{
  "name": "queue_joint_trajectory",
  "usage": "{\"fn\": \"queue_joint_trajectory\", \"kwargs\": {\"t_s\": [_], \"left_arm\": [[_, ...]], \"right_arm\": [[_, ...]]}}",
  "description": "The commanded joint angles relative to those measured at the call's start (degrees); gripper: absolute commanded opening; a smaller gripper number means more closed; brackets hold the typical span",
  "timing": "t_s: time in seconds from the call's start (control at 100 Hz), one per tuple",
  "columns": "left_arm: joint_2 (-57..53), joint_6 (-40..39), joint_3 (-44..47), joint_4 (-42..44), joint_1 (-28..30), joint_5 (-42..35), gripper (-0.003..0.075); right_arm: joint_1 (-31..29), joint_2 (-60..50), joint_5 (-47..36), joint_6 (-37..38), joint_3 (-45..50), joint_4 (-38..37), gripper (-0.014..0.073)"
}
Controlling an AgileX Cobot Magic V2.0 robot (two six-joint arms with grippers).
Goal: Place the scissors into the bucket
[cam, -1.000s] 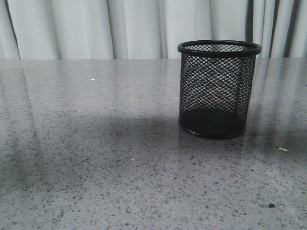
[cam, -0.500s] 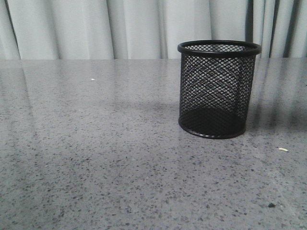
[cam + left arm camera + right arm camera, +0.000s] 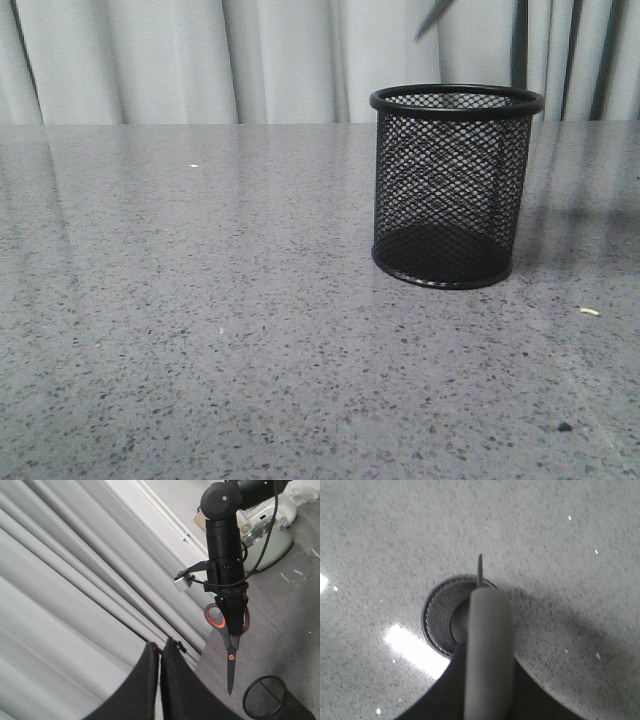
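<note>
Newly above the bucket (image 3: 457, 185), the scissors (image 3: 230, 652) hang blades-down, clamped in the right tool (image 3: 231, 611); left tool (image 3: 160, 680) pressed together, empty.

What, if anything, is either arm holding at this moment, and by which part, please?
The right gripper holds the scissors by their handle loops, blades hanging down above the bucket. The left gripper holds nothing.

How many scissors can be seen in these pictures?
1. The scissors hang point down from the right end effector, above the mesh cup on the table. Only their tip shows in the front view.
</note>
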Motion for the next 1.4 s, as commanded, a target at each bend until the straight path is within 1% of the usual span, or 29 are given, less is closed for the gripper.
{"fn": "queue_joint_trajectory", "kwargs": {"t_s": [0.0,0.23,0.35,0.53,0.74,0.86,0.98,1.03,1.08,1.13,1.15,1.2,1.27,1.32,1.39], "left_arm": [[0.47,-0.94,-1.34,-1.04,-0.33,-1.87,-0.0019],[0.47,-0.94,-1.34,-0.42,-0.33,-1.91,-0.0019],[0.47,-0.94,-1.34,-0.42,-0.33,-1.91,-0.0019],[0.47,-0.94,-1.34,-0.42,-0.33,-1.91,-0.0019],[0.47,-0.94,-1.34,-0.42,-0.33,-0.27,-0.0019],[0.47,-0.94,-1.21,-0.42,-0.33,1.55,-0.0019],[0.47,-1.03,-0.72,-0.53,-0.33,2.49,-0.0020],[0.47,-1.03,-0.31,-0.53,-0.33,2.92,-0.0019],[0.47,-1.03,-0.08,-0.63,-0.33,3.26,-0.0019],[0.47,-1.03,0.04,-0.63,-0.33,3.85,-0.0019],[0.47,-1.03,0.04,-0.63,-0.33,3.96,-0.0019],[0.47,-1.03,0.04,-0.63,-0.33,4.20,-0.0019],[0.47,-2.26,0.04,-0.63,-0.33,4.08,-0.0020],[0.47,-3.69,0.17,-0.63,-0.33,3.37,-0.0020],[0.47,-8.27,0.72,-0.37,-0.33,-0.54,-0.0020]], "right_arm": [[0.09,-4.12,1.86,0.39,-0.63,-0.47,-0.0057],[0.09,-6.41,1.86,0.62,1.39,0.19,-0.0057],[0.09,-6.29,1.86,0.62,6.52,3.91,-0.0056],[0.09,-5.51,1.36,0.62,12.42,4.01,-0.0056],[0.09,-3.25,-3.94,0.62,12.53,4.49,-0.0056],[0.09,-0.60,-3.16,0.62,12.00,4.49,-0.0056],[0.09,3.11,-0.98,0.62,9.41,4.61,-0.0047],[0.09,4.53,-0.60,0.62,8.35,4.91,-0.0013],[0.09,5.69,-0.47,0.62,7.37,5.38,0.0052],[0.09,6.60,-0.36,0.62,6.36,5.79,0.0164],[0.09,6.96,-0.36,0.62,5.89,5.93,0.0195],[0.09,7.61,-0.36,0.62,4.83,6.08,0.0325],[0.09,7.83,-0.73,0.62,3.38,6.22,0.0448],[0.09,7.83,-1.13,0.62,2.16,6.22,0.0491],[0.09,7.83,-1.01,0.62,-0.61,6.22,0.0489]]}}
